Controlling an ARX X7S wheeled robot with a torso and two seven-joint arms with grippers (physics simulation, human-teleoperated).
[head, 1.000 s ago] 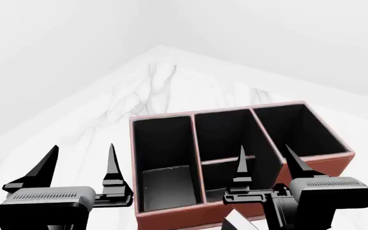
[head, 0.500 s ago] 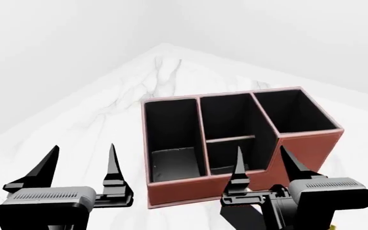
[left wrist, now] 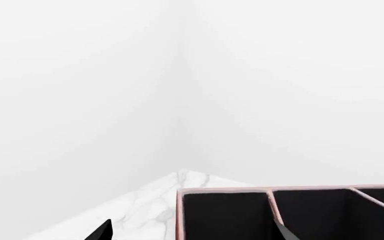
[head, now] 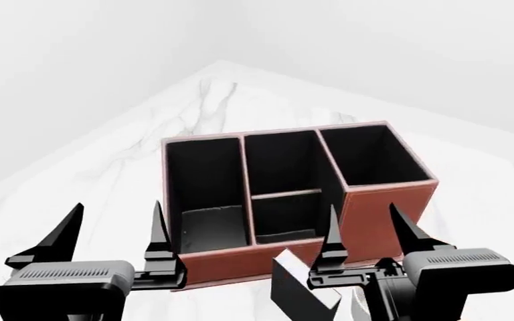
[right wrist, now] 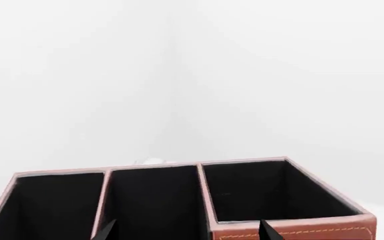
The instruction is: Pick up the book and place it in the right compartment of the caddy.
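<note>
With both the left pincer (head: 114,231) and right pincer (head: 371,233) spread apart and empty, the book (head: 304,293) stands on the bench (head: 105,174) just before the caddy (head: 391,200), so reaching comes first, then gripping it.

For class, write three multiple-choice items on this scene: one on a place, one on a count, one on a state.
1. Where is the book?
A. In front of the caddy, by the right hand
B. In the right compartment
C. Behind the caddy

2. How many top openings does the caddy show along its length?
A. Two
B. Three
C. Five

3. The right compartment is:
A. Holding the book
B. Lidded
C. Empty

Key: 1 A, the book's dark cover shows below the caddy's front; 2 B, two walls split it into three; 3 C, only black walls show inside.
</note>
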